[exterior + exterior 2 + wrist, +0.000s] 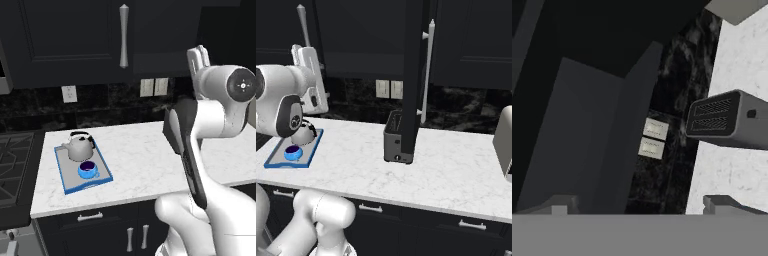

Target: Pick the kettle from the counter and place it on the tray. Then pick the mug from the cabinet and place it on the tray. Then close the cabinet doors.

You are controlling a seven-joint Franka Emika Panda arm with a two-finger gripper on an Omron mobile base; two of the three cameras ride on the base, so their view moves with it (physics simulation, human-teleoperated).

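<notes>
Kettle [78,147] and mug [88,170] both sit on the tray [64,175] at the left end of the tabletop [145,155] — kettle at the back, mug just in front of it, near the front rim. That leaves the cabinet doors as the job in hand, by my reading.

The claw [639,206] is up high by the cabinet, rolled sideways, its two fingertips spread wide with nothing between them. The hand view looks along a dark door panel [577,135] toward the wall outlets [653,138] and the toaster [732,120] on the marble.

In the right base view one door [412,75] stands swung out, edge-on to us, its long silver bar handle [427,70] running down its right side. The left door [70,40] looks shut from the left base view, handle [123,36] upright.

How will that door handle? Stiff and rigid on its hinges, nothing fragile; it should swing with a steady push on the flat panel near the free edge, or a pinch on the bar. The bar is smooth and thin, so it could slip — a flat push looks safer.

Room to move: the open door's lower edge hangs right over the toaster, so any sweep should stay above it. The tray is well apart to the left, clear of the swing.
</notes>
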